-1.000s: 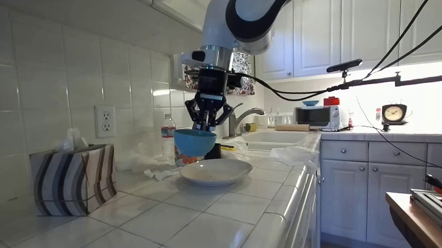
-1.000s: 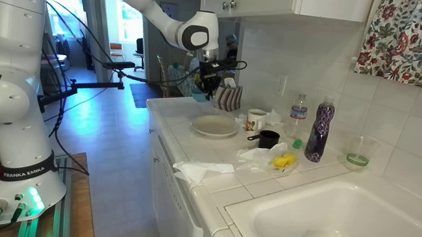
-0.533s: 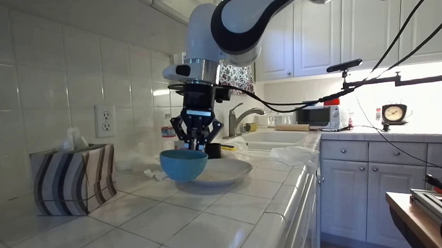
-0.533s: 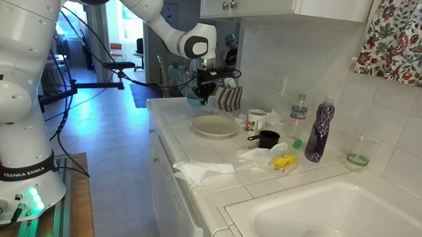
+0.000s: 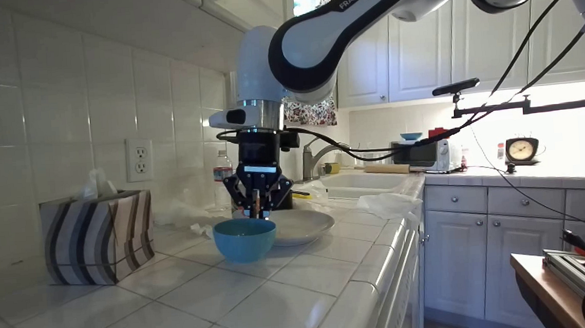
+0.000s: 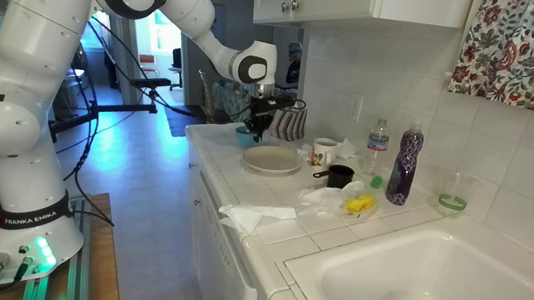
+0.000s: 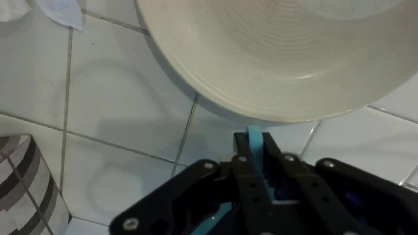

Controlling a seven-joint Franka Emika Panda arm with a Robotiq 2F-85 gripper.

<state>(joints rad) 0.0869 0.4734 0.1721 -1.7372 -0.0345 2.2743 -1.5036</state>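
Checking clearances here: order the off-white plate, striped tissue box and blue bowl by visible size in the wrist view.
1. Off-white plate, cut off by the frame
2. Striped tissue box, also cut off
3. Blue bowl, mostly hidden behind the tool

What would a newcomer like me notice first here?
Your eye would likely go first to the big white jointed robot arm arching over the white tiled counter. At its end, the black pincer grips a round blue bowl by its rim, beside a shallow off-white plate. Then, near the white tiled wall, comes a striped tissue box.
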